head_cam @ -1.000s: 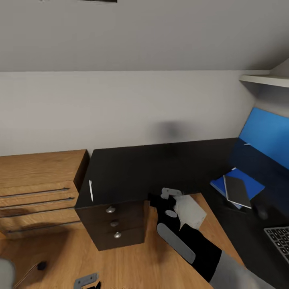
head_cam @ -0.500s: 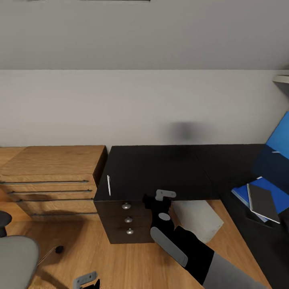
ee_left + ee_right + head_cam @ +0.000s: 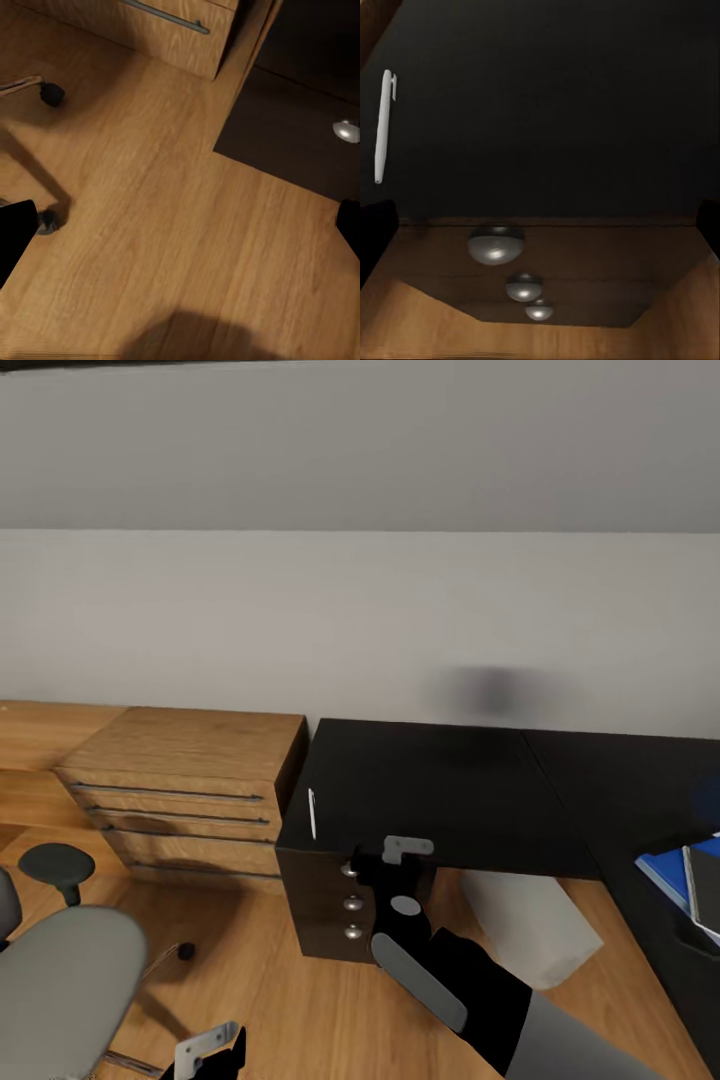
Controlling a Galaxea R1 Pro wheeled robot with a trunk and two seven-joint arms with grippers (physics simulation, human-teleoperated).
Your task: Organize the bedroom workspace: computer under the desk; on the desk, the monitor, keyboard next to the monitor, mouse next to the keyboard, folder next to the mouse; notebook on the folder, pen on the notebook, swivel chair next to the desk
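A thin white pen (image 3: 312, 813) lies near the left edge of the black desk (image 3: 450, 785); the right wrist view has this pen (image 3: 384, 124) on the desk top (image 3: 562, 97). My right gripper (image 3: 388, 857) hovers open at the desk's front edge, above the drawer unit (image 3: 335, 905) and right of the pen. The grey-white computer (image 3: 530, 925) stands under the desk. At the right edge lies the blue folder (image 3: 662, 868) with the dark notebook (image 3: 705, 885) on it. The swivel chair (image 3: 60, 990) is at the lower left. My left gripper (image 3: 212, 1048) hangs open over the floor.
A light-wood dresser (image 3: 190, 785) stands against the wall, left of the desk. Silver knobs (image 3: 496, 244) run down the drawer unit's front. In the left wrist view a chair caster (image 3: 51, 93) rests on the plank floor (image 3: 165, 225), near the dresser's lowest drawer (image 3: 172, 34).
The camera has swung left: the desk, folder and notebook slid rightward in view and the chair came into view. My right gripper now sits closer to the pen, over the drawer unit.
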